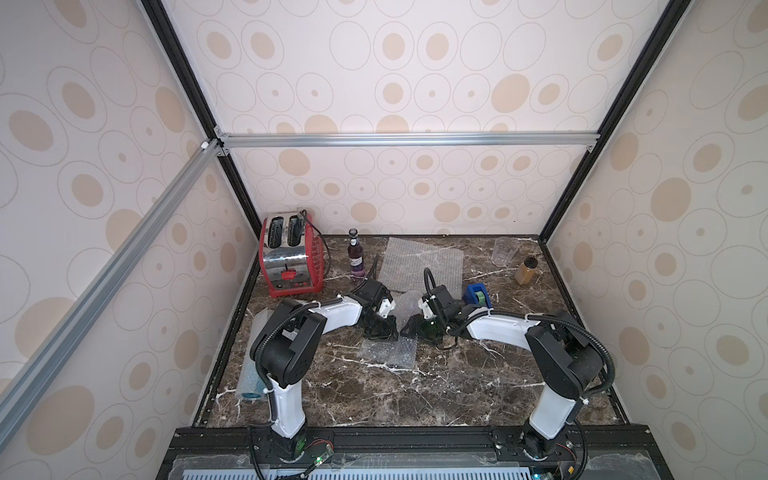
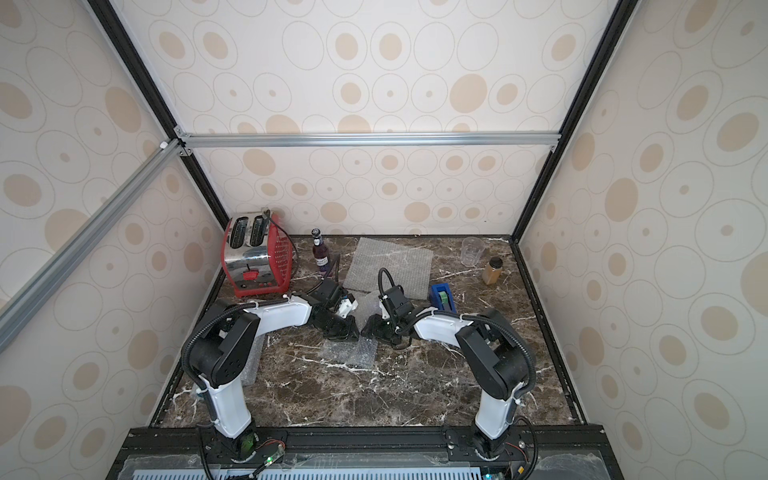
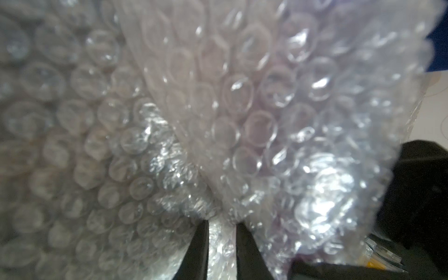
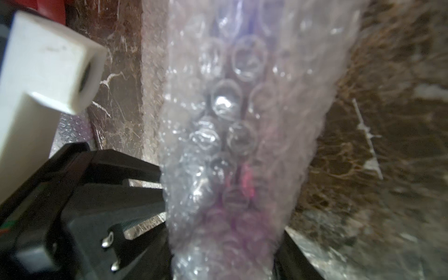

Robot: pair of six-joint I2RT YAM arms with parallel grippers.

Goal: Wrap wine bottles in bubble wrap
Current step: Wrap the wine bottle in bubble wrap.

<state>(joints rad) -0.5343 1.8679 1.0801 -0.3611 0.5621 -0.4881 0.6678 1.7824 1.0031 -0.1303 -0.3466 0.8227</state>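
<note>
Our right claw (image 4: 228,242) clasps the bubble wrap (image 4: 230,121) roll, a purple wine bottle (image 4: 242,218) showing inside between its jaws. Our left claw (image 3: 221,225) has wrap between narrow jaws; whether it grips, we cannot tell.

Marble table (image 1: 415,395): toaster (image 1: 291,259), bottle (image 1: 356,257), bubble wrap (image 1: 419,262), seemingly tape (image 1: 478,295).

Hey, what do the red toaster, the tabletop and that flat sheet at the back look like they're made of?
Toaster: glossy red shell, probably plastic or painted metal, with mirror-bright chrome-like panels. Tabletop: dark brown with white veins, polished marble or a print of it. Flat sheet: clear bubbled plastic film, veins showing through.
</note>
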